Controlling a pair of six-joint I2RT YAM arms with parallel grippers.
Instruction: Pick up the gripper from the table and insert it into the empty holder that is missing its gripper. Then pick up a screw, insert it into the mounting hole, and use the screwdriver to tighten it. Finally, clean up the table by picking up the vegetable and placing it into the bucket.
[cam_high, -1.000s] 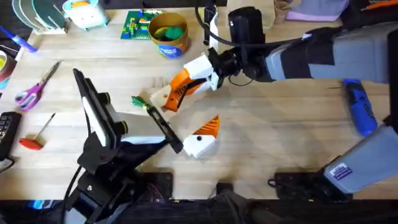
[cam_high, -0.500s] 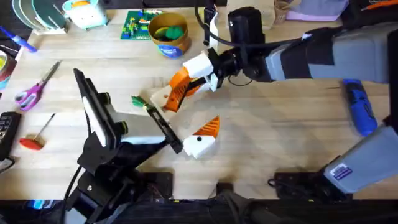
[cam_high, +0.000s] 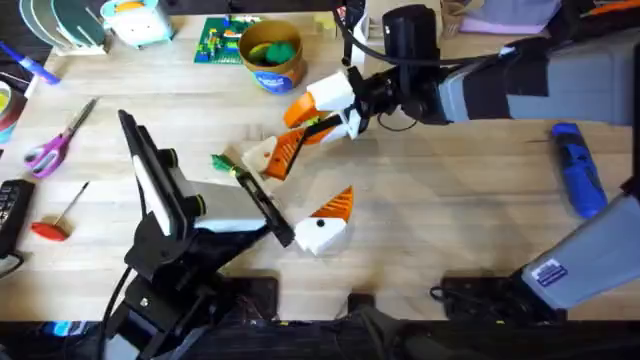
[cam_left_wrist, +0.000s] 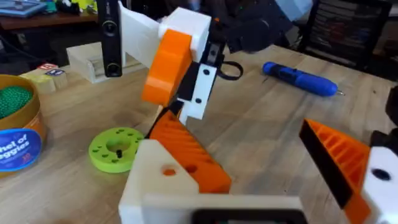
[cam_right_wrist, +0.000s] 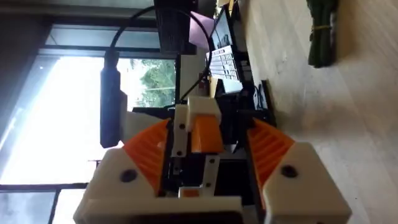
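The white gripper (cam_high: 272, 155) with its orange ribbed face (cam_left_wrist: 186, 155) sits at the far end of the black holder (cam_high: 262, 205); whether it is seated I cannot tell. My left gripper (cam_high: 322, 165) is open, its other finger (cam_left_wrist: 348, 165) far apart. My right gripper (cam_high: 318, 112) hovers just above the white gripper's tip, fingers (cam_right_wrist: 146, 152) apart, a white-and-orange piece showing in the gap. Beside the holder lies the green vegetable (cam_high: 222, 162). At the back stands the bucket (cam_high: 272, 55), and the blue screwdriver (cam_high: 578, 170) lies far right. A screw is hidden.
Purple-handled scissors (cam_high: 55, 140) and a red-handled tool (cam_high: 55, 225) lie at the left. A green brick plate (cam_high: 215, 40) sits beside the bucket. A lime-green disc (cam_left_wrist: 115, 148) lies near the bucket (cam_left_wrist: 15, 134). The screwdriver (cam_left_wrist: 301, 78) has bare wood around it.
My right gripper has drawn back and to the right, away from the white gripper, which stays by the holder. The left arm has not moved.
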